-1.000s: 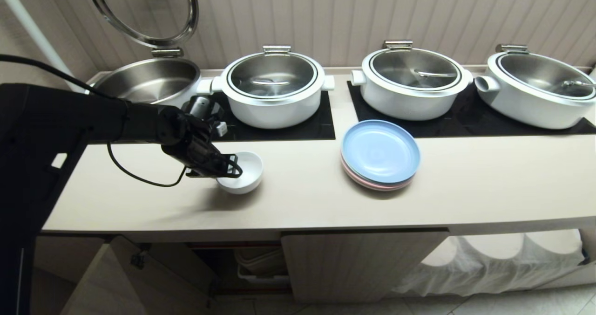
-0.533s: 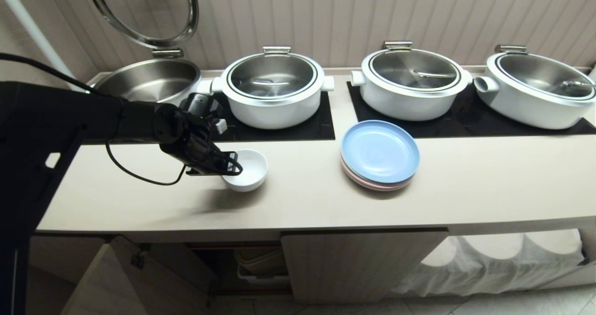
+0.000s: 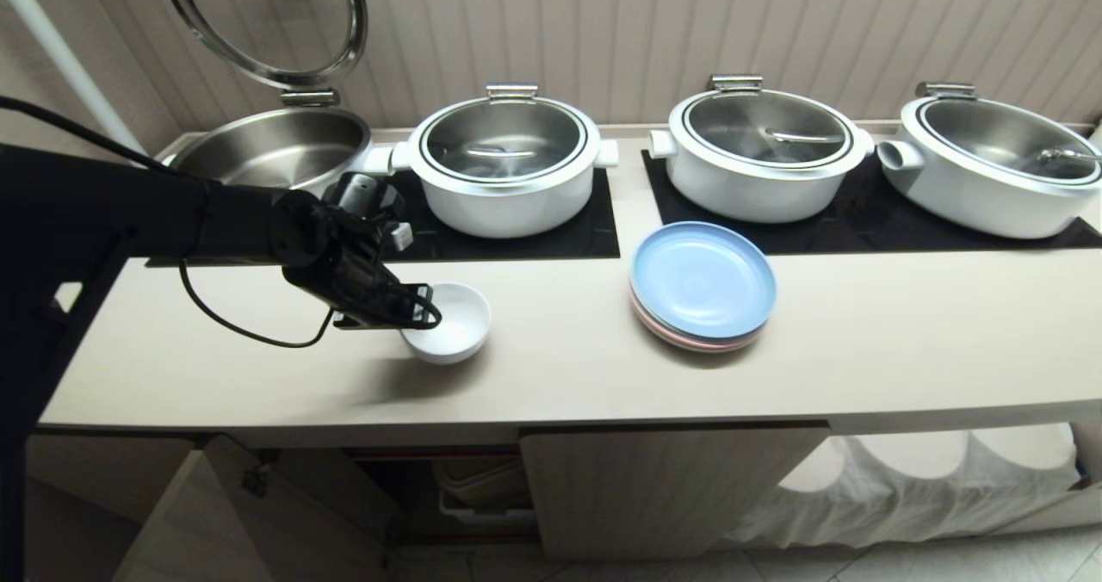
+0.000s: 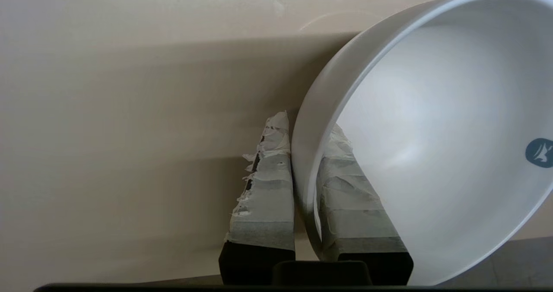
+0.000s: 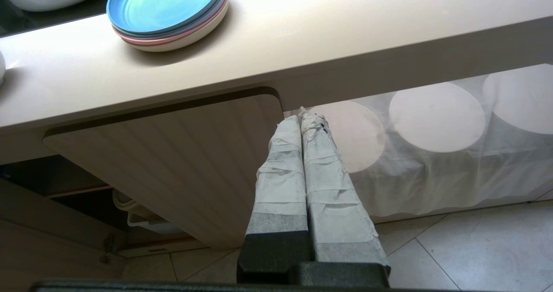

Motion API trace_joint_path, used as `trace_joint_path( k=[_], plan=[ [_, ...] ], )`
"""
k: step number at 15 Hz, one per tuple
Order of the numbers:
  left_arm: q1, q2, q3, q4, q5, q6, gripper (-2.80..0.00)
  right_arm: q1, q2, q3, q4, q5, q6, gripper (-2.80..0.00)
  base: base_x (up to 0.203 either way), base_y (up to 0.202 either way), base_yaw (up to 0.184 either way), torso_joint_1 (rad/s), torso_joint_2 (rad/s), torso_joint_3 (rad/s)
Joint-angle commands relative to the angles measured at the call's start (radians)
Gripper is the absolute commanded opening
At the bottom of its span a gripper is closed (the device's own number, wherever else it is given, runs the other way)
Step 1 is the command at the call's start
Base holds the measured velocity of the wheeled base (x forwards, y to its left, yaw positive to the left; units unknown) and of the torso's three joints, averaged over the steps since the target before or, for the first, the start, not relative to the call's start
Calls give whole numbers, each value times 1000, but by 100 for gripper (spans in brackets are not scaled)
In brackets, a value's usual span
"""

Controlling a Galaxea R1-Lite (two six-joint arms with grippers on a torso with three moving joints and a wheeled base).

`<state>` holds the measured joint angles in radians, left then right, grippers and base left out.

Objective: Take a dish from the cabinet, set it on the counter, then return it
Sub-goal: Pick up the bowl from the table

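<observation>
One left end effector [image 3: 424,308] clamps dish [image 3: 448,332] rim | foot hidden, perhaps lifted | right pressed together

- no readable words or numbers anywhere
- a small round dark-blue emblem [image 4: 540,152] with a white mark sits inside the dish [image 4: 432,132], opposite the left gripper's [image 4: 304,162] clamped rim

The rim of the bowl [image 4: 432,132] is pinched between the two taped fingers [image 4: 265,197] of the left gripper [image 4: 302,153], one finger outside the wall, one inside. The bowl is tilted over the desk [image 4: 129,110]. A small blue mark [image 4: 539,152] is seen inside it.
</observation>
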<state>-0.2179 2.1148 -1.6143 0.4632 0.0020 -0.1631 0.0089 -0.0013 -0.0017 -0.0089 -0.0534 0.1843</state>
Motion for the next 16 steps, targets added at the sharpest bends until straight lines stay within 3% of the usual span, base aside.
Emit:
trace_joint_path(
  k=[1,4,10,13,16],
  plan=[
    [3,-34,25,0,0,-17,-280,0,1,0,0,0,1,-280,0,0,0,0,0,0],
    [4,-62,56,0,0,-66,-280,0,1,0,0,0,1,-280,0,0,0,0,0,0],
    [20,-134,165,-1,-6,-81,-280,0,1,0,0,0,1,-280,0,0,0,0,0,0],
    [28,-152,184,-1,-4,-157,-280,0,1,0,0,0,1,-280,0,0,0,0,0,0],
    [41,-185,234,-1,-11,-180,-280,0,1,0,0,0,1,-280,0,0,0,0,0,0]
  ],
)
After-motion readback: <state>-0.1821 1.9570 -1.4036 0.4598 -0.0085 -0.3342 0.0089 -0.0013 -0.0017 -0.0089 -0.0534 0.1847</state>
